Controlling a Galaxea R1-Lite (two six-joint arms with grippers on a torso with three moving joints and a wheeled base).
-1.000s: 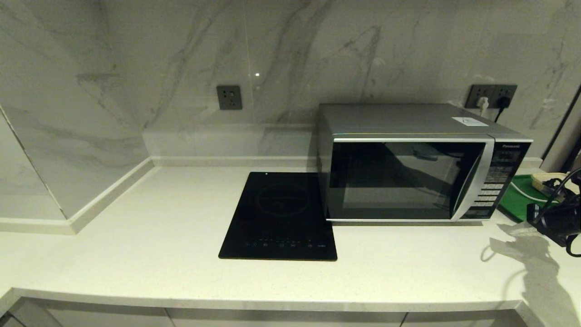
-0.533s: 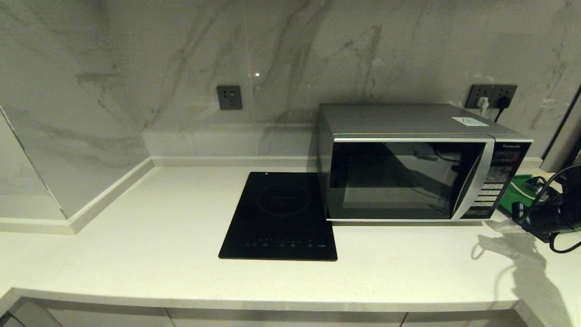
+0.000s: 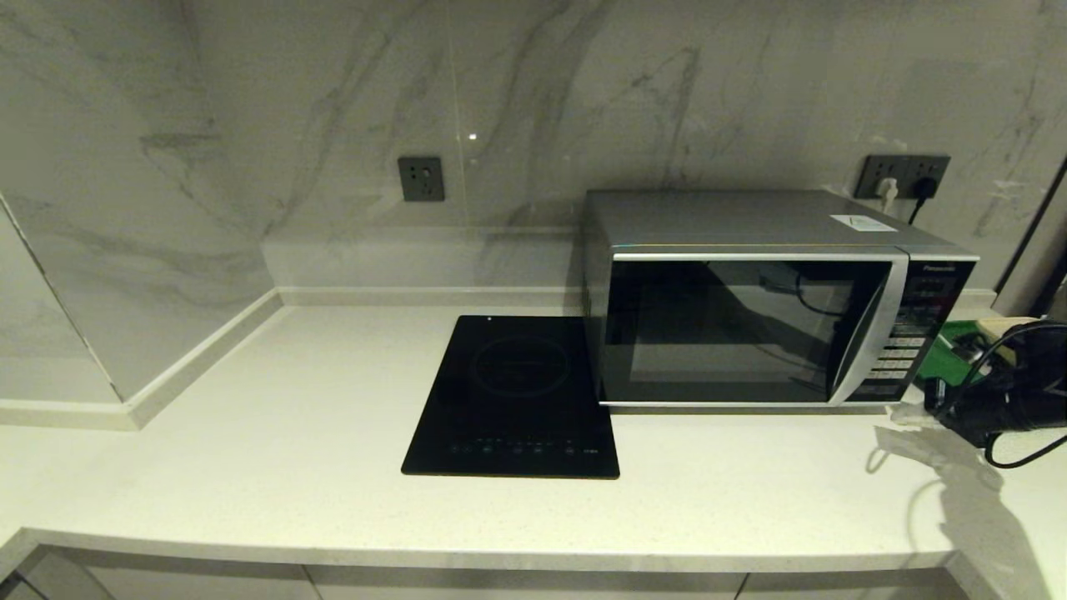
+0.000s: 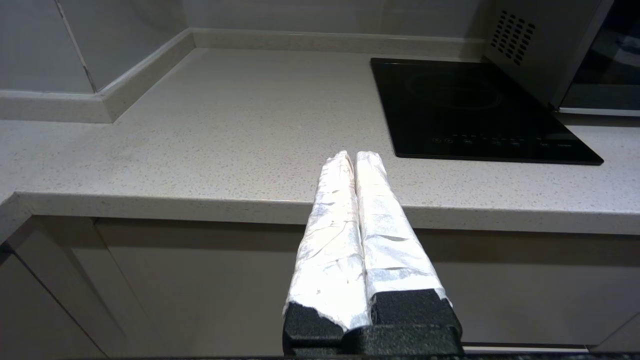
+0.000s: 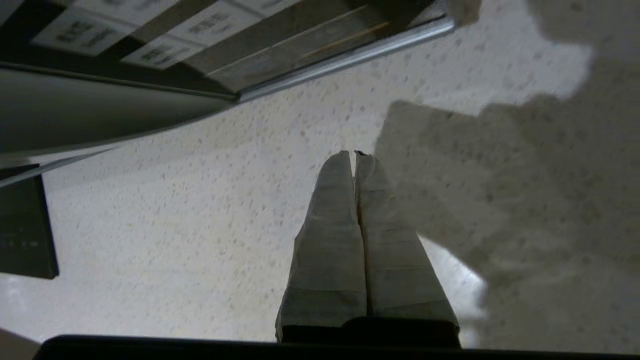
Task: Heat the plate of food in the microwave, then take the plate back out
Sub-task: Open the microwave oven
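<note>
The silver-grey microwave (image 3: 750, 329) stands at the right of the counter with its dark glass door closed. The plate of food is out of view. My right gripper (image 3: 900, 414) is shut and empty, low over the counter by the microwave's front right corner, below the button panel (image 3: 909, 333). In the right wrist view the taped fingers (image 5: 330, 240) press together above the speckled counter, with the panel's bottom edge (image 5: 150, 30) close ahead. My left gripper (image 4: 354, 156) is shut and empty, parked above and in front of the counter edge.
A black glass cooktop (image 3: 517, 392) lies flat just left of the microwave. A green tray (image 3: 946, 354) with a beige item (image 3: 1004, 327) sits right of the microwave, behind my right arm. Wall sockets (image 3: 904, 175) hold plugged cables. The marble wall juts out at the left (image 3: 125, 333).
My right arm has moved left along the counter, bringing its shut gripper closer to the microwave's front right corner. Nothing else has moved.
</note>
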